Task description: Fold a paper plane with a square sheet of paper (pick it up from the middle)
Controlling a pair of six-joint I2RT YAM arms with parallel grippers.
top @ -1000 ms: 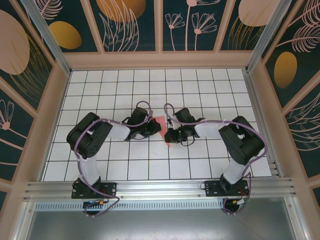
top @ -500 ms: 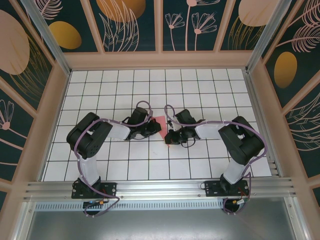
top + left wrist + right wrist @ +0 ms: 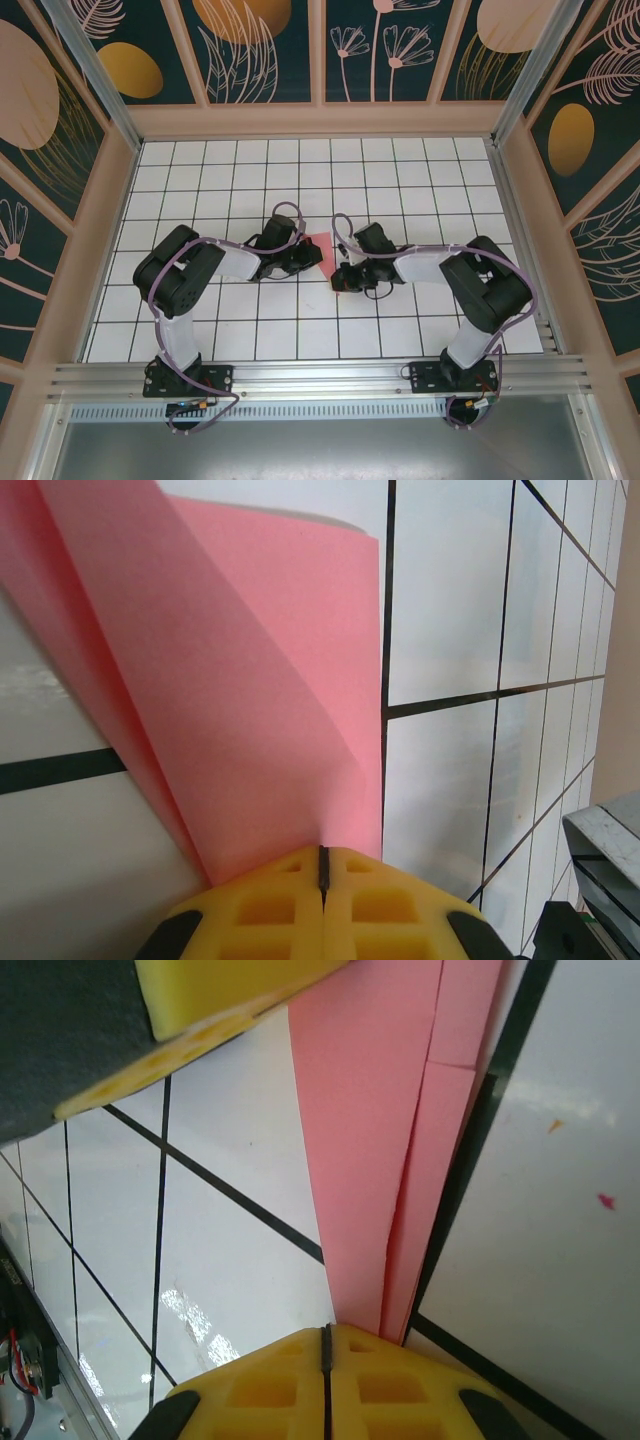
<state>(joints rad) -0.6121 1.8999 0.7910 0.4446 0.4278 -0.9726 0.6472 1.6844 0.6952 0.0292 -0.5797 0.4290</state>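
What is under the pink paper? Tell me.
The white grid table shows around the paper. The patch directly beneath the paper is covered, so anything there cannot be seen.

L gripper (image 3: 308,256) + R gripper (image 3: 341,277) | meet at pink paper (image 3: 319,243) | mid-table (image 3: 200,180)

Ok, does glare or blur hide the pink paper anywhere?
Top external: evenly lit and sharp, though the thin pink-red paper sheet looks small in frame. Left wrist: paper crisp, mild sheen on the glossy white tiled table. Right wrist: bright reflection patches on the table, paper edges clear.
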